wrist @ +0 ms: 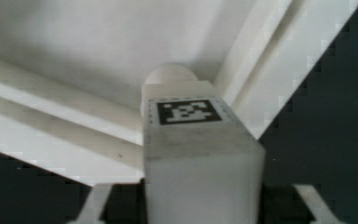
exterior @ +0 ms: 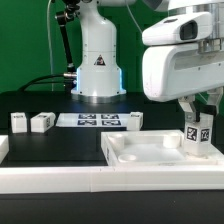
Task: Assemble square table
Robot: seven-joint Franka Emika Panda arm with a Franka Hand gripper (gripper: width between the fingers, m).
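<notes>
The pincer (exterior: pixel 197 122) gripped one leg (exterior: pixel 198 138) upright, its lower end at the table top (exterior: pixel 140 152) directly beneath. Leg-fitting seemed in hand; next, it needed lowering squarely into the top's corner.

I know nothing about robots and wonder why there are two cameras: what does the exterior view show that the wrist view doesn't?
Only exterior: the arm's base, three loose leg blocks, the marker board and the black table. Only wrist: a close-up of the held leg block against the inside of the square top. Both: that tagged leg and the white top.
</notes>
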